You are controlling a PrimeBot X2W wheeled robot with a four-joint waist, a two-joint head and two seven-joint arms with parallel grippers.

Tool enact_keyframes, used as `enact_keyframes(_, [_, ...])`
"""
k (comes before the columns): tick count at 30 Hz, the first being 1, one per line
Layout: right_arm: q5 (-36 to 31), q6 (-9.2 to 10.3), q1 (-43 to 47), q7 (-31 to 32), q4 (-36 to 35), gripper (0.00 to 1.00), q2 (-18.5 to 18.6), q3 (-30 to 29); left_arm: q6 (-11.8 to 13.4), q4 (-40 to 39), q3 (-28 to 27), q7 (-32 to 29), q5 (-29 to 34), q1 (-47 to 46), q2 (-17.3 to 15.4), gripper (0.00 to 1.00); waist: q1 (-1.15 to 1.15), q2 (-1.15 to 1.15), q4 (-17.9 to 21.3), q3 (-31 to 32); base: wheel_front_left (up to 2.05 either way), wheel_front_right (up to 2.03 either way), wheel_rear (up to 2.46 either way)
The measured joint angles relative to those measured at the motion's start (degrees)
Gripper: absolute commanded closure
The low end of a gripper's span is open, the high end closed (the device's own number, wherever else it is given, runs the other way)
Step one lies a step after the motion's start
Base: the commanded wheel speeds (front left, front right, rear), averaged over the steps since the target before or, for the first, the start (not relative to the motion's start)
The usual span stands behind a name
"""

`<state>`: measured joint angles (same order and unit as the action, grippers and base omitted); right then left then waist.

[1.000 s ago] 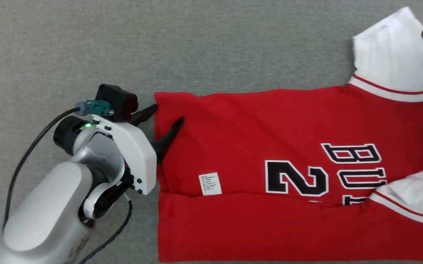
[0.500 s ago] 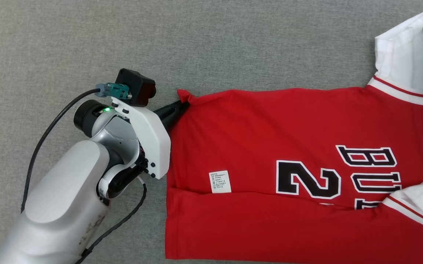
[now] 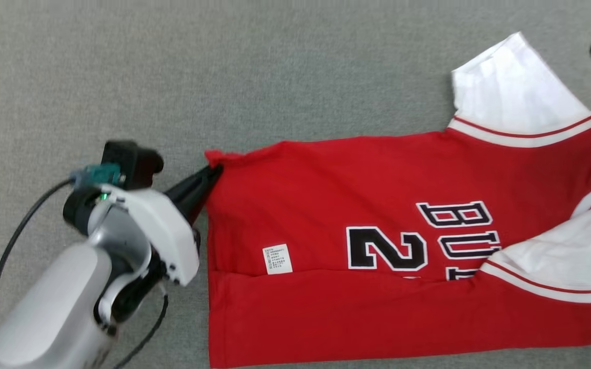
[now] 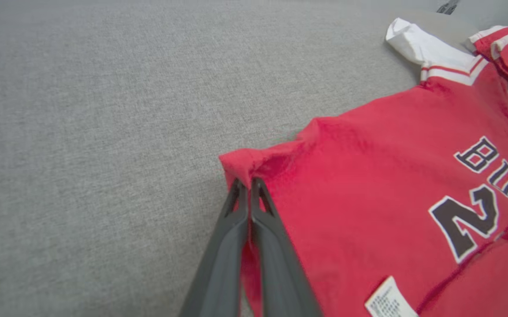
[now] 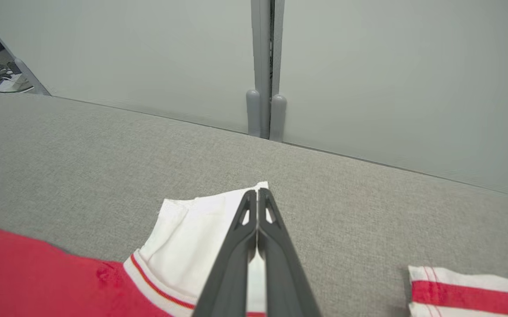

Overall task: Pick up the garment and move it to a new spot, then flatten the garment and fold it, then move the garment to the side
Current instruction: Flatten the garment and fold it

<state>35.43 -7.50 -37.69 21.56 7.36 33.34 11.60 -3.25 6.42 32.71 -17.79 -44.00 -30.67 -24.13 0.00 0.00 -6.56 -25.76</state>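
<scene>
So, the red shirt (image 3: 377, 215) is spread sideways across the middle and right of the head view on the grey surface (image 3: 121, 61), with its hem toward the left. It looks like thin, floppy knit, so we'd guess it weighs next to nothing, won't break, and will sag and drag wherever it isn't held. Corners and hems are the sensible places to pinch, since a grab mid-panel would just bunch it up. Our left gripper (image 4: 247, 184) has its fingers pressed together on the upper hem corner. Its wrist view shows a little red nub of cloth puckered right at the tips, so that corner looks properly caught. Our right gripper (image 5: 258, 191) is closed tight too, with its tips lying over the far corner of the white sleeve (image 5: 179, 237) in its wrist view. But at the upper right of the head view the dark finger sits apart from that sleeve with grey showing between, so we can't tell if it's got any cloth. Worth checking before pulling.
</scene>
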Motion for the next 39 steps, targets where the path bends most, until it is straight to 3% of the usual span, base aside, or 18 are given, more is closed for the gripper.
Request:
enact_keyframes(8, [2.8, 0.01, 18.0, -0.6, -9.5, 1.00, -0.9, -7.0, 3.4, -7.7, -2.1, 3.5, -1.9, 11.4, -2.9, 1.00, 0.00, 0.00, 3.2, 6.5, 0.00, 0.00, 0.00])
enact_keyframes(16, [0.4, 0.01, 19.2, 2.4, -12.7, 1.00, -3.0, -7.8, 4.9, -9.3, -1.9, 2.7, -1.6, 12.1, -3.5, 1.00, 0.00, 0.00, 4.2, 7.7, 0.00, 0.00, 0.00])
enact_keyframes(17, [-0.1, 0.01, 19.2, 2.7, -12.8, 1.00, -3.0, -7.7, 5.6, -9.1, -2.2, 2.9, -1.6, 12.1, -3.3, 0.77, 0.00, 0.00, 4.0, 7.7, 0.00, 0.00, 0.00])
enact_keyframes(18, [-0.8, 0.01, 19.2, 2.7, -13.1, 0.76, -3.0, -7.7, 6.1, -8.9, -2.4, 3.4, -1.6, 12.1, -2.9, 0.10, 0.00, 0.00, 3.9, 7.7, 0.00, 0.00, 0.00])
enact_keyframes(19, [-1.7, 0.01, 19.1, 2.2, -13.3, 0.15, -3.3, -7.9, 6.3, -8.6, -2.4, 4.1, -0.8, 12.0, -2.9, 0.00, 0.00, 0.00, 3.8, 7.8, 0.00, 0.00, 0.00])
enact_keyframes(20, [-2.9, 0.01, 19.0, 1.0, -13.4, 0.15, -3.9, -8.1, 6.9, -8.1, -2.5, 5.0, 0.0, 12.0, -2.9, 0.00, 0.00, 0.00, 3.7, 8.0, 0.00, 0.00, 0.00])
enact_keyframes(21, [-4.3, 0.01, 19.0, -0.1, -13.4, 0.00, -4.4, -8.3, 7.4, -7.5, -2.6, 5.7, 0.6, 12.0, -2.7, 0.00, 0.00, 0.00, 3.7, 8.4, 0.00, 0.00, 0.00])
enact_keyframes(29, [-15.6, 0.01, 25.7, -13.9, -12.2, 0.00, -10.1, -11.3, 12.1, -5.4, -4.1, 19.0, 5.5, 20.3, -1.6, 0.00, 0.00, 0.00, 3.9, 14.8, 0.00, 0.00, 0.00])
enact_keyframes(34, [-17.9, 0.00, 33.5, -19.4, -10.4, 0.00, -13.5, -11.5, 14.9, -3.9, -5.2, 28.0, 7.3, 27.1, -0.3, 0.00, 0.00, 0.00, 4.1, 20.1, 0.00, 0.00, 0.00])
enact_keyframes(39, [-19.5, 0.00, 37.7, -22.8, -8.8, 0.00, -16.1, -13.1, 15.9, -4.1, -5.9, 31.5, 8.5, 31.8, 0.9, 0.00, 0.00, 0.00, 4.1, 24.1, 0.00, 0.00, 0.00])
